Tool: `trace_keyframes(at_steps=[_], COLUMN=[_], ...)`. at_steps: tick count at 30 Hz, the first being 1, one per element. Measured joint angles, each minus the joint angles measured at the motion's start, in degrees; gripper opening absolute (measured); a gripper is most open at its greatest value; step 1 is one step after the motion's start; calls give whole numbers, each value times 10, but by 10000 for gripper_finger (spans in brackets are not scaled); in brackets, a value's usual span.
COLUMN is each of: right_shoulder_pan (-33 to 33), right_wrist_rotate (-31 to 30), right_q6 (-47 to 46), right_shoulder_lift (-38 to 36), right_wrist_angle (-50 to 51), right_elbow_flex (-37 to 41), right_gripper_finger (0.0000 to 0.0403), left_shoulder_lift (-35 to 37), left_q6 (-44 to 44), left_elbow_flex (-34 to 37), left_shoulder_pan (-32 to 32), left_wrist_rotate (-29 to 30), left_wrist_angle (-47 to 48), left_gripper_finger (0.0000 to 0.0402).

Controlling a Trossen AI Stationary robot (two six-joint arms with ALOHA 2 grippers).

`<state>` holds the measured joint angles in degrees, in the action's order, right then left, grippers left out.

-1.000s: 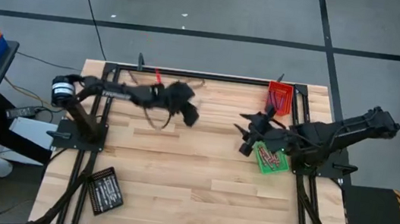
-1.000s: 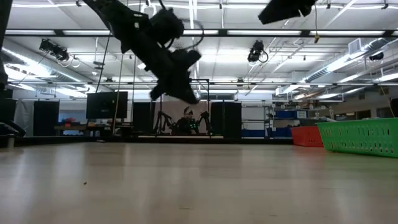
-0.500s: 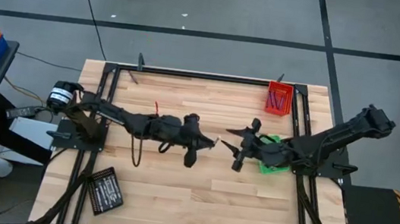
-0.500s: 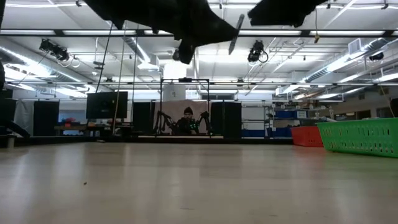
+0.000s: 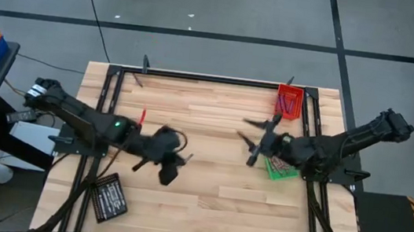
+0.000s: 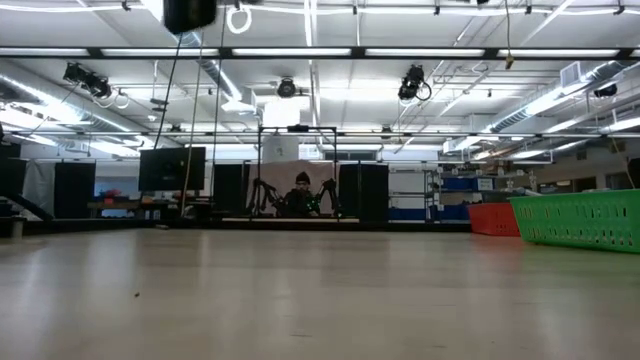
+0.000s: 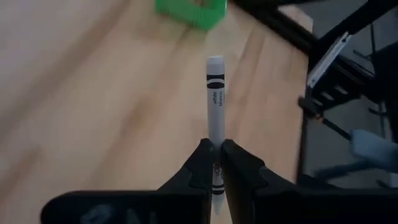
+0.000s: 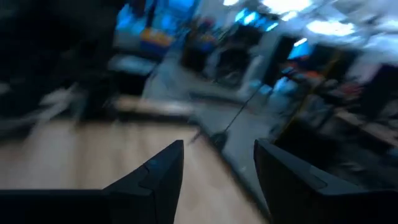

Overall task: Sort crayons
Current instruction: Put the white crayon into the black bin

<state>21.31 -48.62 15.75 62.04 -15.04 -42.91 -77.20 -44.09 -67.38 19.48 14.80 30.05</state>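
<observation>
The left gripper (image 7: 213, 163) is clenched on 1 white crayon (image 7: 215, 99) near its lower end; the crayon's long axis runs straight out ahead of the 2 fingers (image 7: 242, 168), its blunt end pointing toward the green tray (image 7: 189, 9) across the wooden table (image 7: 93, 106). From above, this gripper (image 5: 171, 169) hangs over the table's left-centre. Farther right, the right gripper (image 5: 254, 141) has its 2 fingers (image 8: 155, 174) spread apart and empty, beside the green tray (image 5: 280, 168), with the red tray (image 5: 289, 101) of crayons beyond.
</observation>
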Motion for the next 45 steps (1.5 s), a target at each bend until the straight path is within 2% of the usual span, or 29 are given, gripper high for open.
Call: trace_keyframes(at_steps=[3,7,12,16,21,26,28,32,39,45], right_shoulder_pan=[-31,-84,-162,-215,-259,-282,-286,-290,-285,-284], right_wrist_rotate=[-3,35,179,284,328,338,339,339,339,339], right_q6=[49,69,80,80,80,80,80,80,78,66], right_shoulder_lift=[-6,-3,19,44,76,106,114,119,119,119], right_wrist_angle=[-77,-115,-134,-182,-257,-320,-334,-342,-327,-315], right_elbow_flex=[-1,-1,-1,0,0,0,0,0,0,0], right_gripper_finger=[199,199,197,197,197,196,197,196,195,195], left_shoulder_lift=[2,-1,-3,-11,-41,-71,-75,-80,-80,-80], left_q6=[-99,-219,-380,-571,-781,-917,-930,-936,-928,-920], left_elbow_flex=[-28,-39,-46,-45,-45,-45,-45,-25,82,151], left_shoulder_pan=[43,101,166,213,263,289,291,262,230,230], left_wrist_rotate=[-3,-18,-15,-29,-111,-240,-278,-293,-386,-391], left_wrist_angle=[77,89,98,157,211,302,335,358,263,231], left_gripper_finger=[29,29,29,29,29,29,31,36,36,36])
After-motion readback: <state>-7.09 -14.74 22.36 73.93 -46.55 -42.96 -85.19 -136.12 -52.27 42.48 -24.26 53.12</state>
